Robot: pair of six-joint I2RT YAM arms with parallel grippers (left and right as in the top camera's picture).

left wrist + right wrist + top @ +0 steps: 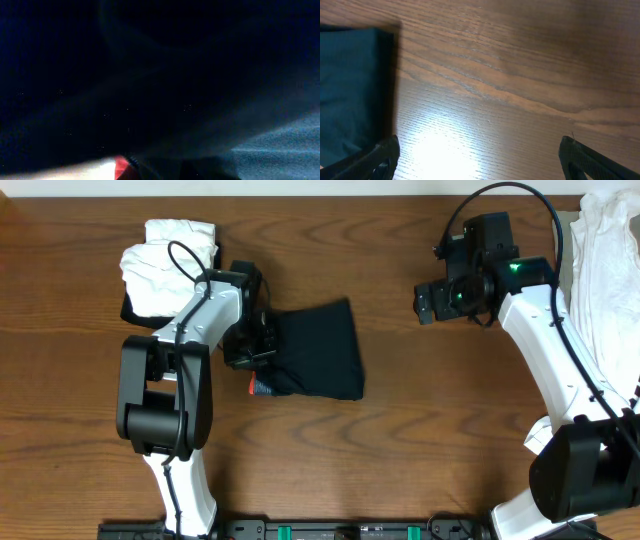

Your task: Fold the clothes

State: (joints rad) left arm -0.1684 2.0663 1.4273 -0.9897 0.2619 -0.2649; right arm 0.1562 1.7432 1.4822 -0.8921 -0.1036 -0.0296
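The black leggings (320, 350) lie folded into a rough square on the wood table, with a bit of red waistband edge (258, 388) showing at the lower left corner. My left gripper (255, 345) is pressed onto the leggings' left edge and is shut on the fabric. In the left wrist view dark cloth (150, 75) fills nearly everything, with a red strip (122, 167) at the bottom; the fingers are hidden. My right gripper (430, 300) hovers open over bare table to the right of the leggings, with nothing between its fingers (480, 155). The leggings' corner (350, 85) shows at its left.
A folded white garment (165, 260) sits at the back left, just behind the left arm. A loose pile of white and beige clothes (605, 270) lies along the right edge. Bare wood table (400, 410) lies between the arms.
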